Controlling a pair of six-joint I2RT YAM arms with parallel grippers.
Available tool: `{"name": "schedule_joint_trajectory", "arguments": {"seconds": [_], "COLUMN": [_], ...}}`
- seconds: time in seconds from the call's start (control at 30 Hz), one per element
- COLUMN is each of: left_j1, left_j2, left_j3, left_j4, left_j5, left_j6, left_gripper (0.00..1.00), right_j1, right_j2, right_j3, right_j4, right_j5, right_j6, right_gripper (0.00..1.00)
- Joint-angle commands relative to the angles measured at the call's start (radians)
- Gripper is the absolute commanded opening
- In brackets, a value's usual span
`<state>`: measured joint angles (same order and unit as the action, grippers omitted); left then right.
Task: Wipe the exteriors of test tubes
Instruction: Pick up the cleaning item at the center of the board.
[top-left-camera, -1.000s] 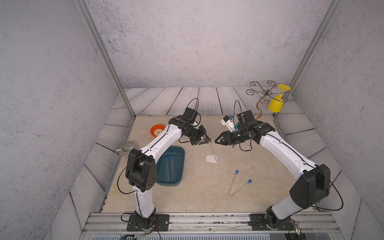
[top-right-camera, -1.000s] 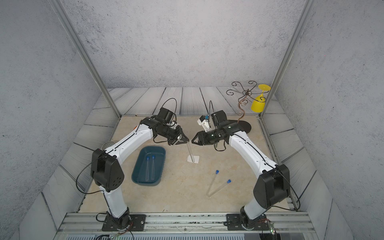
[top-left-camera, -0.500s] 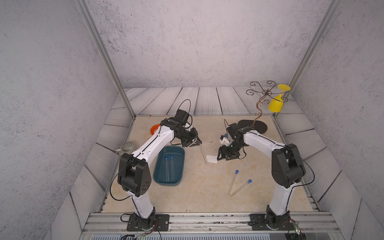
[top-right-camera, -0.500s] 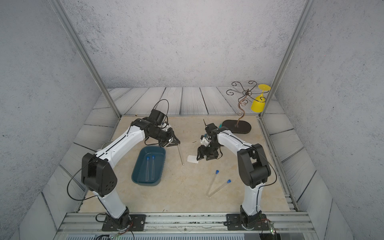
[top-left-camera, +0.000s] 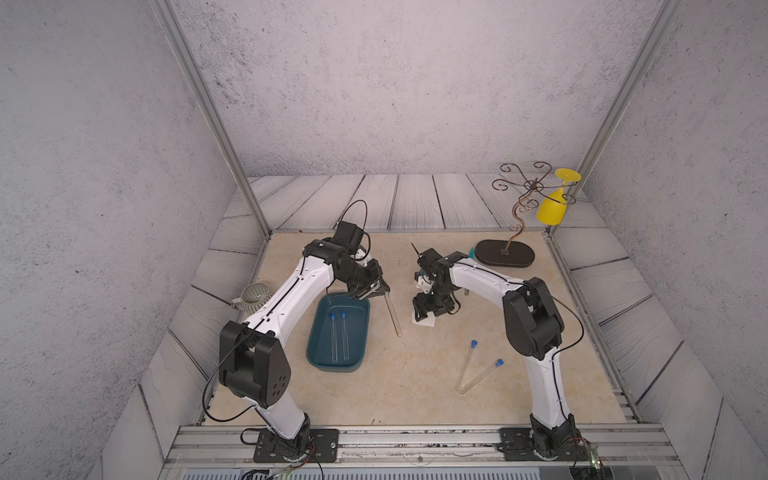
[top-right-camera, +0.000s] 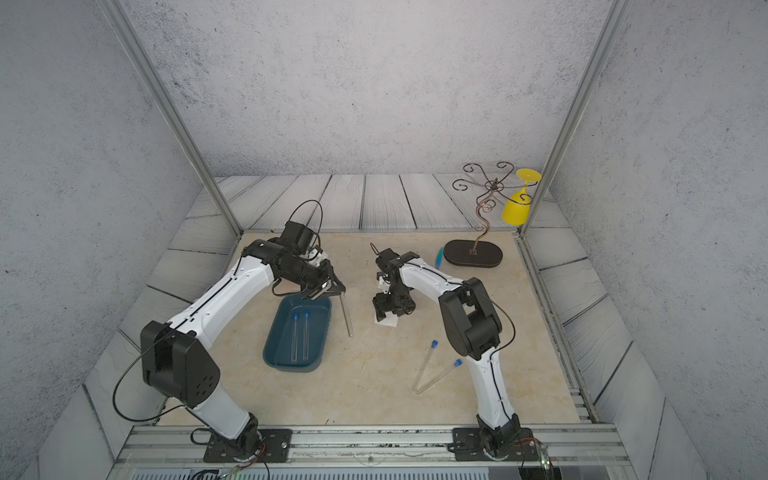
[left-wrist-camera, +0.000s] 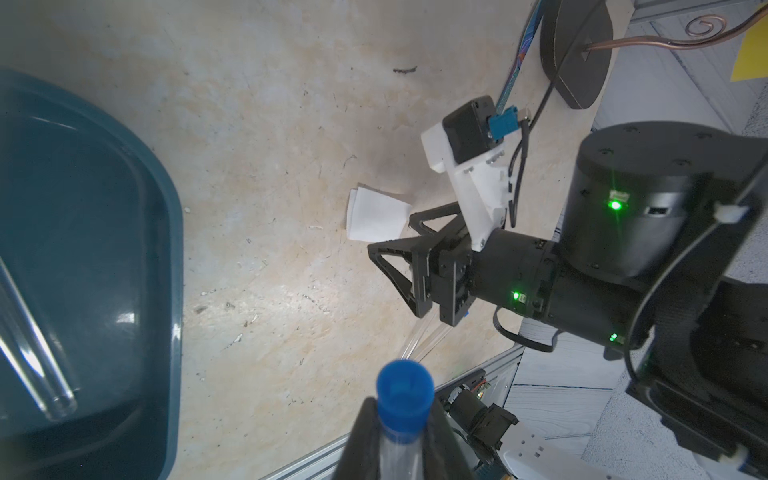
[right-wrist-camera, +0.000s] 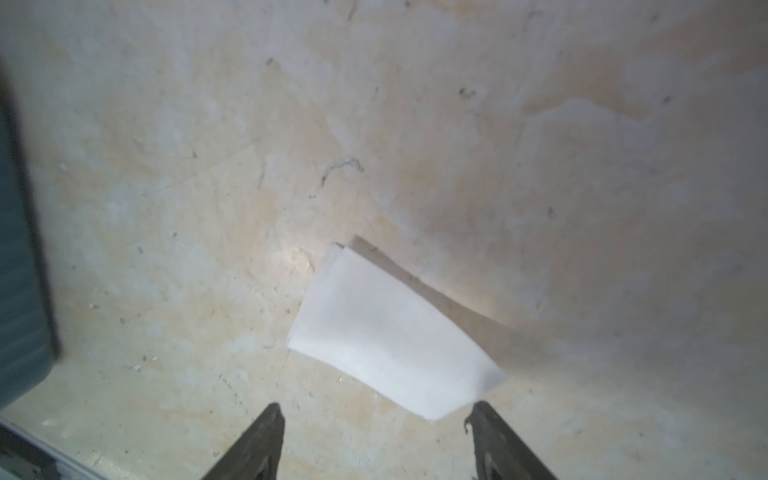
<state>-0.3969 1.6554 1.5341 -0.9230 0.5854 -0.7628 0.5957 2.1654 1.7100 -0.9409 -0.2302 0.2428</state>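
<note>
My left gripper (top-left-camera: 376, 291) is shut on a clear test tube (top-left-camera: 392, 316) just below its blue cap (left-wrist-camera: 405, 390). The tube hangs slanted beside the blue tray (top-left-camera: 357, 328), its round end low over the table. Two test tubes (top-left-camera: 339, 336) lie in that tray. Two others (top-left-camera: 473, 370) lie on the table at the front right. My right gripper (right-wrist-camera: 376, 411) is open and points down, close over a folded white wipe (right-wrist-camera: 390, 336) on the table. Nothing is between its fingers (right-wrist-camera: 270, 428). In both top views the wipe (top-right-camera: 386, 321) peeks out under that gripper.
A dark oval stand (top-left-camera: 505, 252) with a wire rack and a hanging yellow glass (top-left-camera: 552, 210) is at the back right. A teal utensil (top-left-camera: 471, 252) lies beside its base. A ribbed grey mug (top-left-camera: 253, 297) sits off the mat at the left.
My right gripper has dropped from mid-air down to the wipe and its jaws have widened. My left gripper has carried the tube left, next to the tray.
</note>
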Motion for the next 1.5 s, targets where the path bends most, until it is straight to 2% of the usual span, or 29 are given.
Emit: {"name": "schedule_joint_trajectory", "arguments": {"seconds": [0.0, 0.23, 0.47, 0.6, 0.73, 0.83, 1.03, 1.17, 1.3, 1.37, 1.47], "left_j1": [0.01, 0.013, 0.013, 0.013, 0.013, 0.013, 0.012, 0.011, -0.001, -0.009, -0.018], "left_j2": [-0.026, -0.024, -0.012, -0.01, -0.009, -0.004, 0.025, 0.045, 0.062, 0.074, 0.088], "left_j3": [-0.007, -0.003, -0.003, -0.002, -0.004, 0.001, 0.04, 0.065, 0.102, 0.12, 0.149], "left_j4": [-0.032, -0.042, -0.039, -0.039, -0.041, -0.039, -0.046, -0.037, -0.039, -0.038, -0.037], "left_j5": [-0.016, -0.018, -0.017, -0.021, -0.024, -0.029, -0.06, -0.068, -0.086, -0.086, -0.082], "left_j6": [0.023, 0.026, 0.028, 0.031, 0.033, 0.034, 0.06, 0.063, 0.066, 0.063, 0.054], "left_gripper": [0.11, 0.11, 0.11, 0.11, 0.11, 0.11, 0.11, 0.11, 0.11, 0.11, 0.11], "right_j1": [0.001, 0.021, 0.023, 0.024, 0.023, 0.016, -0.004, -0.004, -0.002, 0.002, 0.014], "right_j2": [0.072, 0.138, 0.153, 0.15, 0.132, 0.062, -0.248, -0.416, -0.44, -0.446, -0.44], "right_j3": [0.037, 0.057, 0.038, 0.032, 0.02, 0.006, -0.07, -0.073, -0.004, -0.004, 0.009], "right_j4": [-0.009, -0.033, -0.024, -0.019, -0.009, -0.006, -0.021, -0.076, -0.172, -0.168, -0.171], "right_j5": [0.082, 0.192, 0.212, 0.218, 0.201, 0.146, -0.081, -0.155, -0.209, -0.258, -0.261], "right_j6": [0.03, 0.036, 0.035, 0.035, 0.029, 0.016, -0.026, -0.035, -0.053, -0.052, -0.055], "right_gripper": [0.67, 0.5, 0.2, 0.07, 0.05, 0.05, 0.05, 0.05, 0.05, 0.04, 0.04]}}
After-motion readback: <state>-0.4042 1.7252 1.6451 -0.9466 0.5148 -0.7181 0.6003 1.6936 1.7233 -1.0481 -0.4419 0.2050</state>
